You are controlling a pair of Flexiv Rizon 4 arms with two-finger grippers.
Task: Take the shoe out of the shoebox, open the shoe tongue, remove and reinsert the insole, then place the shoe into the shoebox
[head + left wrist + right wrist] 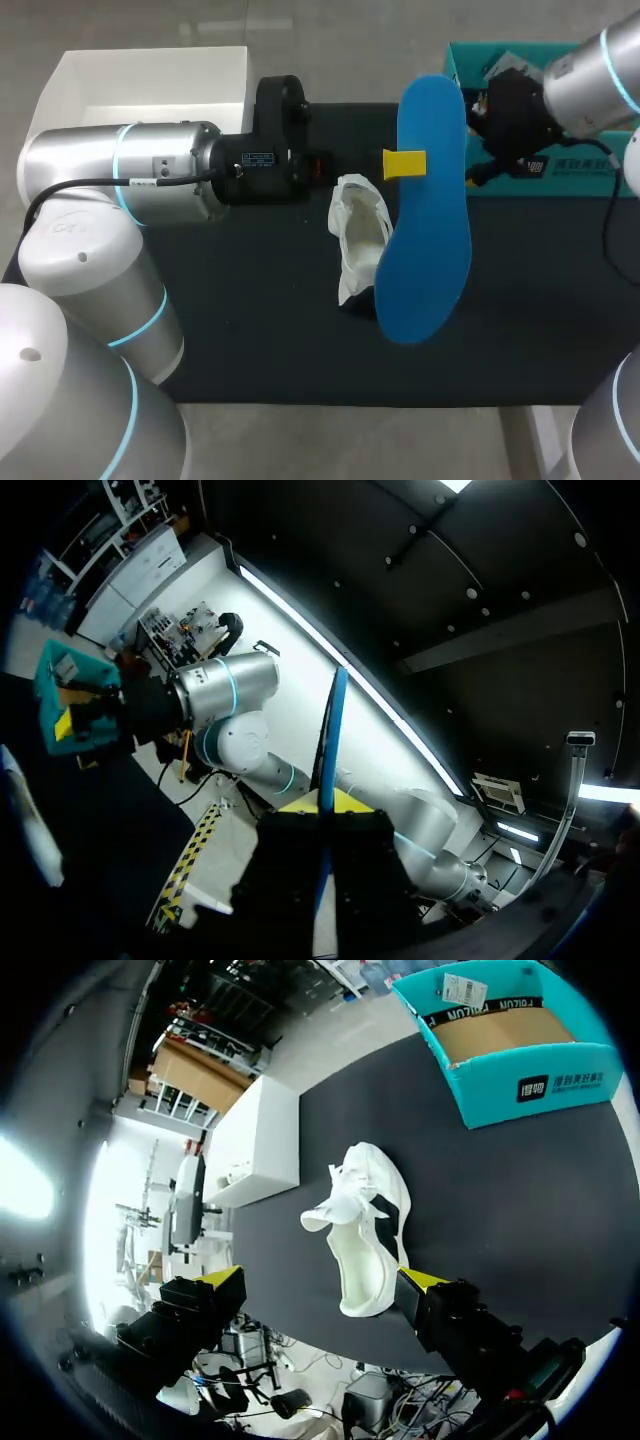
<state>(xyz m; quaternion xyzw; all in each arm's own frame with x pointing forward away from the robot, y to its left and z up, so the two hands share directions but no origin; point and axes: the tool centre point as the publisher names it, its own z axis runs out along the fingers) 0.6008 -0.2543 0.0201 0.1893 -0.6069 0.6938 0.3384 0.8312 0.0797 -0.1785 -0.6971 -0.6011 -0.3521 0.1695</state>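
The left gripper (pixel 402 163) is clamped on the blue insole (pixel 430 210), held up over the white shoe (pixel 358 235) at the counter's (pixel 250 330) middle. The right gripper (pixel 320 1280) hangs spread wide near the teal shoebox (pixel 520 1090) at the counter's far right corner.

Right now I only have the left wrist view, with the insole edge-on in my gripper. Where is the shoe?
Observer: The shoe lies mid-table on the black mat. In the head view the insole overlaps one side of it.
Operator: Is its mouth open?
Observer: Yes. The right wrist view shows the tongue flared outward and the opening facing up.
Operator: And the right gripper?
Observer: The right gripper is open and holds nothing. The shoe lies ahead of its fingers.
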